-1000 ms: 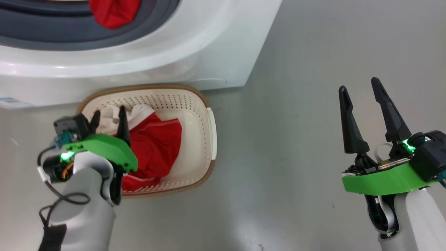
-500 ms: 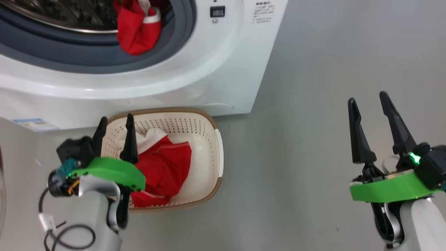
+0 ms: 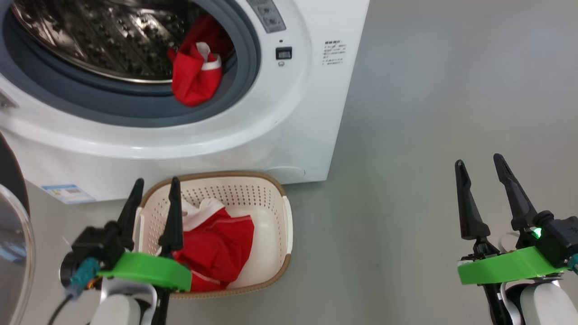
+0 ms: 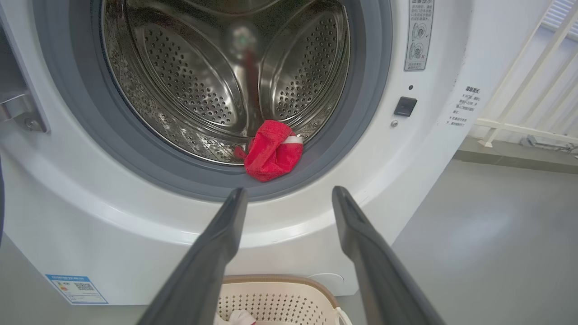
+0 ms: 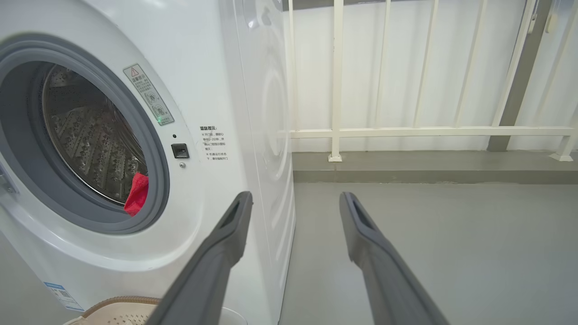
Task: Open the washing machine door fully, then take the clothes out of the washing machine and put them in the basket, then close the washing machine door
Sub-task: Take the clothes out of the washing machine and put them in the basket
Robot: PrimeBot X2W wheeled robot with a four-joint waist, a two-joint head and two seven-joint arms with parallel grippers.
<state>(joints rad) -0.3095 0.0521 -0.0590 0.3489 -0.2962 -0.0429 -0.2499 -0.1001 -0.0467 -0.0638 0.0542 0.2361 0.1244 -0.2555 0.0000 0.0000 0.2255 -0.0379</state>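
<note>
Plain grey floor (image 3: 406,135) with a white railing (image 5: 429,131) along the back wall, and the washing machine (image 3: 293,135) sitting at the left of the head view. The washing machine door (image 3: 13,253) is swung wide open, with just its dark rim and glass poking in at the left edge. Inside, a red piece (image 3: 194,76) with white trim hangs off the bottom of the steel drum (image 3: 99,40) onto the grey rubber ring (image 3: 135,106), toward the right side of the opening. The basket (image 3: 271,225) is on the floor right up against the machine's front, below the opening, and it's got a red-and-white bundle (image 3: 221,253) lying in its middle. The left gripper (image 3: 156,180) hangs over the basket's left end, fingers spread apart and holding nothing, pointing at the machine. The right gripper (image 3: 478,159) is well off to the right over bare floor, also spread wide and empty. There's a little blue label sticker (image 3: 67,193) low on the machine's front.
</note>
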